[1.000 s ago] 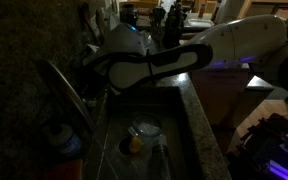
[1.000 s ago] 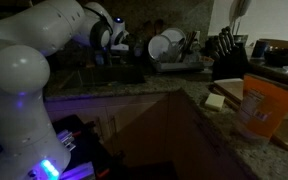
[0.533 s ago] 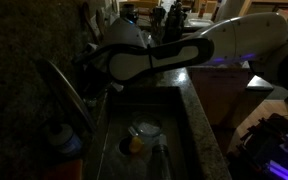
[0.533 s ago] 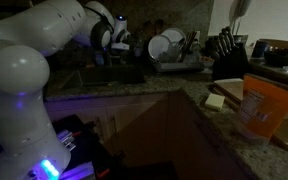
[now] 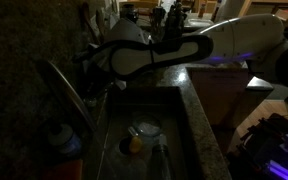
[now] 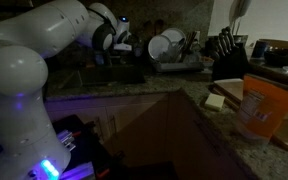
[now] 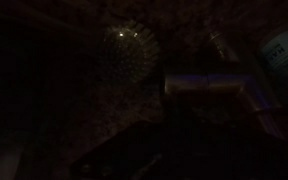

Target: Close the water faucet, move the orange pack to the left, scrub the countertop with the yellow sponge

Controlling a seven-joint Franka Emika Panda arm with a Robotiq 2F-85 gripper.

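Note:
The water faucet (image 5: 66,97) is a long shiny spout slanting over the sink's left side. My white arm reaches across the sink to the back wall. The gripper (image 5: 92,70) sits in shadow above the faucet's base, and also shows by the back wall in an exterior view (image 6: 120,42). Its fingers are too dark to read. The orange pack (image 6: 264,106) stands on the speckled countertop (image 6: 219,128). The pale yellow sponge (image 6: 216,100) lies beside it. The wrist view is almost black.
The sink (image 5: 179,120) holds a white dish (image 5: 147,129) and a yellow-orange lump (image 5: 134,144). A white and blue bottle (image 5: 62,140) stands left of the faucet. A dish rack with white dishes (image 6: 170,46) and a knife block (image 6: 227,47) stand behind the sink.
My arm has shifted slightly above the faucet. Nothing else has moved.

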